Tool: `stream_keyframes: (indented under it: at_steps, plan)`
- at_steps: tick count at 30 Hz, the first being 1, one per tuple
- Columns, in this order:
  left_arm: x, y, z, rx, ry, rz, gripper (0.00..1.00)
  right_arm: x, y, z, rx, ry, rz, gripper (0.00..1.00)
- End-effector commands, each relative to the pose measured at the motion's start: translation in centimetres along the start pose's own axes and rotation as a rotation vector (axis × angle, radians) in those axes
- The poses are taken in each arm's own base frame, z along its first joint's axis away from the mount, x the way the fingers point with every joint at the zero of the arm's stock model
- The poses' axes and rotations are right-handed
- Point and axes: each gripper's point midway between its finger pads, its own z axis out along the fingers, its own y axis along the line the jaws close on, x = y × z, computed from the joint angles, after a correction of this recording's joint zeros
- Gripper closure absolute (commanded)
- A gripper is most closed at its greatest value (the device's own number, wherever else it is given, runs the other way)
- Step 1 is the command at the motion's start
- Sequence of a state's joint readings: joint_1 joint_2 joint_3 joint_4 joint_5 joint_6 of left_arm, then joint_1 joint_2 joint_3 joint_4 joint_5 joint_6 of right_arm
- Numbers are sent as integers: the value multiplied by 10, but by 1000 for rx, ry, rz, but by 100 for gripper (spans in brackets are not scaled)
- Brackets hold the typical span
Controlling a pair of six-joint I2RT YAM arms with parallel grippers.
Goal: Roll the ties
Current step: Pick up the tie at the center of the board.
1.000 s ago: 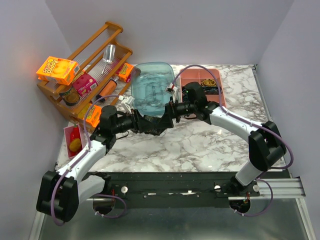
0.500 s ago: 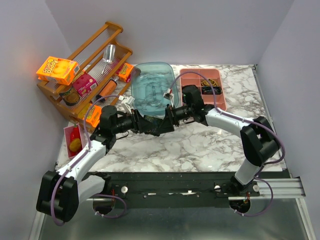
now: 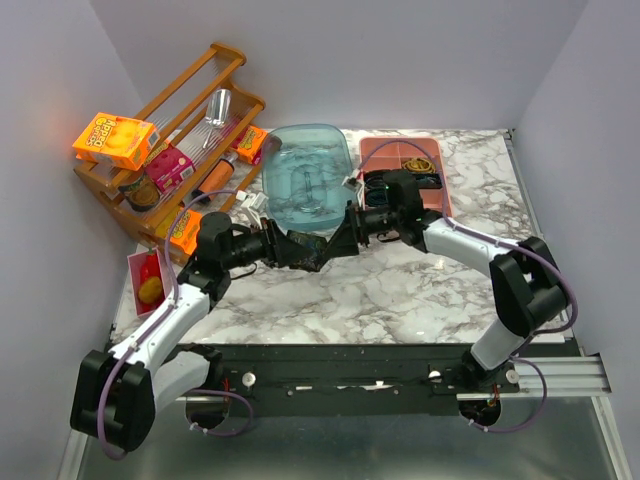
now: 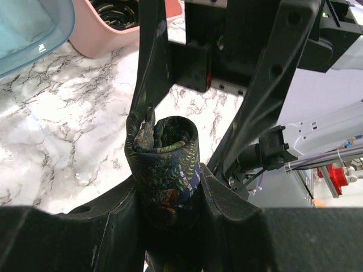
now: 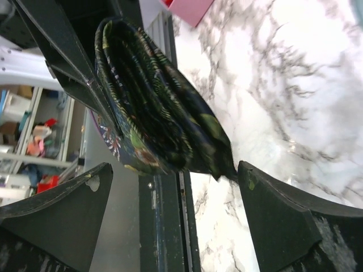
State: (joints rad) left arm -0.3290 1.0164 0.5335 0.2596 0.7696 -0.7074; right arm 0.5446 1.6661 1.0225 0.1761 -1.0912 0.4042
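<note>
The tie is wound into a tight roll, pinched between the fingers of the left end effector, which is closed on it and holds it above the marble counter. The right end effector is spread wide, its fingers straddling the roll and gripping nothing. The rolling looks almost finished. The next move probably calls for tucking in the loose tip and clamping the roll without letting the coils spring apart.
</note>
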Motion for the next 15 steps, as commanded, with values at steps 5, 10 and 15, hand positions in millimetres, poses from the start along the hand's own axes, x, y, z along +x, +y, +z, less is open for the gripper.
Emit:
stream_keyframes:
  at_steps: [5,10,15]
  plan:
    - [-11,-32,-5,101,-8,68,68,-30,28,-17,-83,-70,-120,0]
    - [-13,-46,-5,151,-14,74,68,-24,34,-16,-170,-66,-126,0]
    - [-13,-50,-4,168,-15,77,68,-15,42,-15,-253,-68,-135,0]
